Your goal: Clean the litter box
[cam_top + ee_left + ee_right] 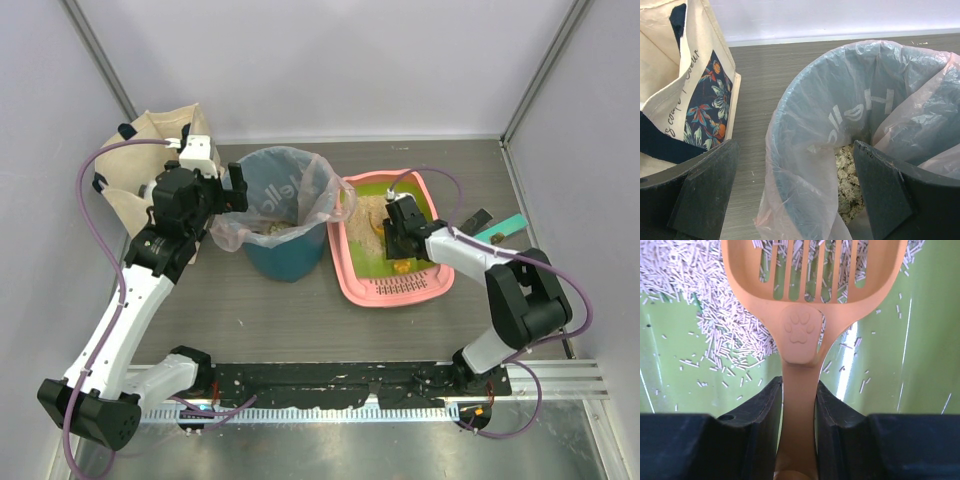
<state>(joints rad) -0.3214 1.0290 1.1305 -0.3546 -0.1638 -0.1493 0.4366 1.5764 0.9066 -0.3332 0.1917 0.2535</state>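
My right gripper [799, 390] is clamped nearly shut on the slim handle of the orange scoop [799, 332], its slotted blade low over the litter box [395, 290], which sits just right of the bin [285, 255]. With so narrow a hold, the scoop could twist in my fingers under a load. On the carry to the bin, a tilt would scatter litter [690, 275] onto the table [250, 310].

My left gripper [795, 185] is spread fully wide and holds nothing. Both fingers are above the bin's left rim, and neither is inside it. If it came down carelessly there, it could snag the clear liner [790, 150] or drag the bin toward the box.

The box holds pale litter heaped toward the bin side, with stretches of bare green floor [920, 340] and stray pellets beyond. The lined bin has a layer of pale litter at its bottom. Behind the bin and to its left stands a cloth tote bag [150, 150], and I cannot see what is inside it.
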